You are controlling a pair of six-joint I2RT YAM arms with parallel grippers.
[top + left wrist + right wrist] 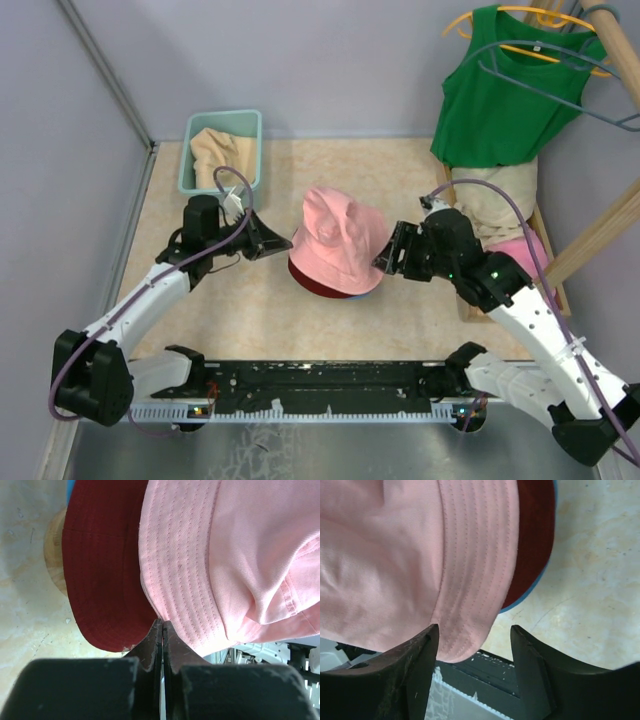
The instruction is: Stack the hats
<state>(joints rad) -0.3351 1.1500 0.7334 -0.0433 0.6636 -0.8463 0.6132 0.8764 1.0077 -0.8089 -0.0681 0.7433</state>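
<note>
Hats (340, 252), three: pink (335, 222), red (312, 284), blue (522, 604)

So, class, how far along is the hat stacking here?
Done: the pink hat sits on the dark red hat, with the edge of a blue hat showing underneath. In hand: the right gripper is open around the pink brim, and the left gripper is shut at that brim's other side. Left: no hat; the beige cloth lies in the teal basket.
</note>
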